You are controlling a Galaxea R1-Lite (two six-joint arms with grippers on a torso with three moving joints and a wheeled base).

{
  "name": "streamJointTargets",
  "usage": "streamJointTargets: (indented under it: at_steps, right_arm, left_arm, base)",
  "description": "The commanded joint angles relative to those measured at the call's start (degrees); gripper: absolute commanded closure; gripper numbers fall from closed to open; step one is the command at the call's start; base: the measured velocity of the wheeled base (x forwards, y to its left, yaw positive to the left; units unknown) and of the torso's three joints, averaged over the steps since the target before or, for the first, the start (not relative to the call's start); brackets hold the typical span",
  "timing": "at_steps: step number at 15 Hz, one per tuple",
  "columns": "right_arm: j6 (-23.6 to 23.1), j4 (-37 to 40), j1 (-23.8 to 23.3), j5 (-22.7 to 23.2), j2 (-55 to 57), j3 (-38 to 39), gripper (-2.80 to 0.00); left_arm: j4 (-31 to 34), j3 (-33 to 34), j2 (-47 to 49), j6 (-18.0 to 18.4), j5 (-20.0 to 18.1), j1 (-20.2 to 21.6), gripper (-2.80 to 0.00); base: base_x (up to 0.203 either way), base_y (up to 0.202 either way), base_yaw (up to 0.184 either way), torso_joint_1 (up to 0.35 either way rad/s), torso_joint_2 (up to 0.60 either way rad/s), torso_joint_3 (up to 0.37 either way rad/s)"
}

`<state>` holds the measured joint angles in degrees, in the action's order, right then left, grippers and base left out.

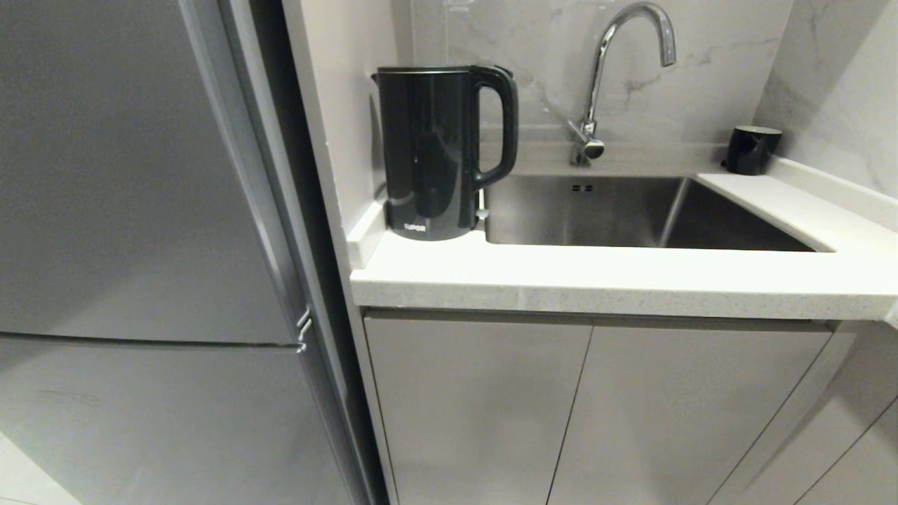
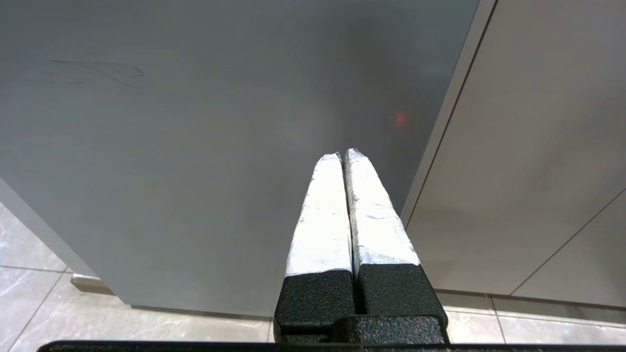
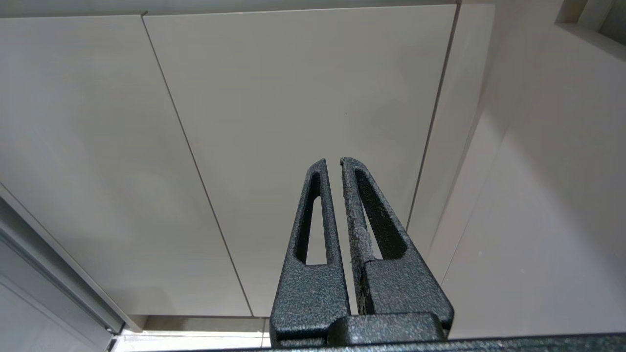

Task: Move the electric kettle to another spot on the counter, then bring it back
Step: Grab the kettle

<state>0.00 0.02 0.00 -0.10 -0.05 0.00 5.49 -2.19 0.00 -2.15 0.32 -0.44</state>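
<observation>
The tall glossy black electric kettle (image 1: 435, 154) stands upright at the counter's (image 1: 596, 280) left end, against the side wall, its loop handle toward the sink. Neither arm shows in the head view. My left gripper (image 2: 343, 156) hangs low facing a grey fridge door (image 2: 195, 146), its white-wrapped fingers pressed together and holding nothing. My right gripper (image 3: 333, 164) hangs low facing the pale cabinet doors (image 3: 293, 98), its black fingers nearly touching with nothing between them.
A steel sink (image 1: 631, 210) with a chrome tap (image 1: 610, 77) lies right of the kettle. A small black cup (image 1: 751, 149) stands at the back right corner. A tall grey fridge (image 1: 140, 245) fills the left. Cabinet doors (image 1: 561, 407) run under the worktop.
</observation>
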Motion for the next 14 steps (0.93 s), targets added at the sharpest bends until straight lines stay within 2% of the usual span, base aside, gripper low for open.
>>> streamJointTargets:
  at_steps: [1,12,14]
  right_arm:
    - [0.00,-0.02,0.00,0.01,0.05,0.00,0.00]
    - [0.18,-0.02,0.00,0.01,0.05,0.00,0.00]
    - [0.18,-0.02,0.00,0.01,0.05,0.00,0.00]
  left_arm:
    - [0.05,0.00,0.09,-0.05,0.03,0.00,0.00]
    - [0.05,0.00,0.09,-0.14,0.03,0.00,0.00]
    - [0.05,0.00,0.09,-0.10,0.03,0.00,0.00]
  base:
    - [0.000,0.000,0.000,0.000,0.00,0.000]
    - [0.000,0.000,0.000,0.000,0.00,0.000]
    - [0.000,0.000,0.000,0.004,-0.12,-0.127]
